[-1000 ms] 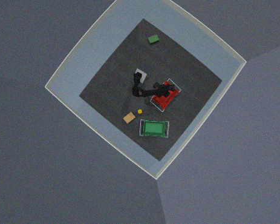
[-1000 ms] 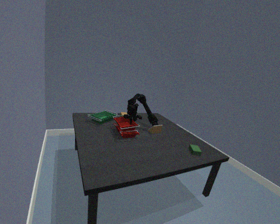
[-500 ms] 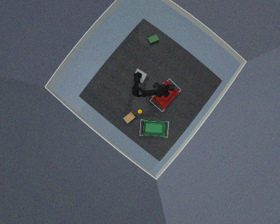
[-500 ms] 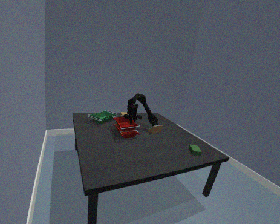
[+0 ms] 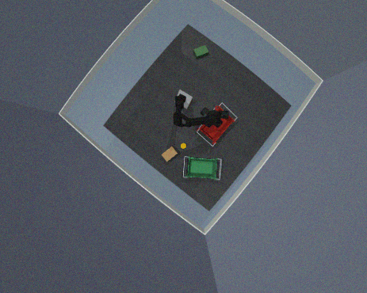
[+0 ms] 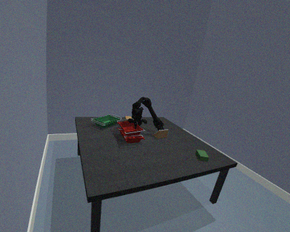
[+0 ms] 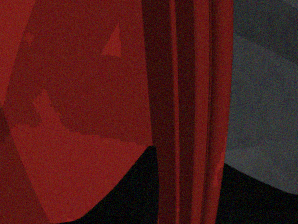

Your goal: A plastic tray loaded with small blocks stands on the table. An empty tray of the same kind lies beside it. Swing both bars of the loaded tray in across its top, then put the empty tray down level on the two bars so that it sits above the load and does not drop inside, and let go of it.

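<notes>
My gripper (image 6: 135, 126) (image 7: 168, 151) is shut on a side wall of the upper red tray (image 5: 219, 129) (image 6: 128, 126) (image 7: 85, 90). In the exterior view this tray is above the lower red tray (image 6: 133, 140), roughly lined up with it and slightly tilted. Wire bars show at the ends of the red stack in the top view and between the trays in the exterior view. I cannot tell whether the upper tray touches the lower bars. The load inside the lower tray is hidden, and the arm covers part of the upper tray in the top view.
A green tray (image 5: 202, 168) (image 6: 106, 120) with wire bars at its ends stands beside the red stack. A tan block (image 5: 170, 154), a yellow piece (image 5: 183, 146) and a green block (image 5: 200, 51) (image 6: 202, 155) also lie on the table (image 6: 116, 169). An orange-tan box (image 6: 161, 134) is near the arm's base.
</notes>
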`<action>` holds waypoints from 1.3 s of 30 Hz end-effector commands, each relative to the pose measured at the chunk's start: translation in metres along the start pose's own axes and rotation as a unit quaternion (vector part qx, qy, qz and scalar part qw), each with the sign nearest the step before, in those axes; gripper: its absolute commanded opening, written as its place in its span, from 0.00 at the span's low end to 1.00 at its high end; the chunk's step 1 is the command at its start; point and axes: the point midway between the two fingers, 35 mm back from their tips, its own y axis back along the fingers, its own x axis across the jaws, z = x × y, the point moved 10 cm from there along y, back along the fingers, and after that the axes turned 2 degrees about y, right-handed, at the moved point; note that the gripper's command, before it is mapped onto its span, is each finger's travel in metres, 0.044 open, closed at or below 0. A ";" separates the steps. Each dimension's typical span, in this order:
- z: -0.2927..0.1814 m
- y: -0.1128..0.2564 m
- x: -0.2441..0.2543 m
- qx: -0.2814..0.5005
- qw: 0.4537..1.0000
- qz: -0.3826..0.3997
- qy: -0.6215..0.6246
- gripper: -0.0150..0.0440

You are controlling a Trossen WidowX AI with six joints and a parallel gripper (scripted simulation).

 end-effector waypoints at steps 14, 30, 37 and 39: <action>-0.001 -0.007 -0.004 0.002 1.000 -0.020 0.013 0.25; -0.003 -0.015 -0.007 0.001 1.000 -0.020 0.013 0.25; -0.003 -0.015 -0.007 0.001 1.000 -0.020 0.013 0.25; -0.003 -0.015 -0.007 0.001 1.000 -0.020 0.013 0.25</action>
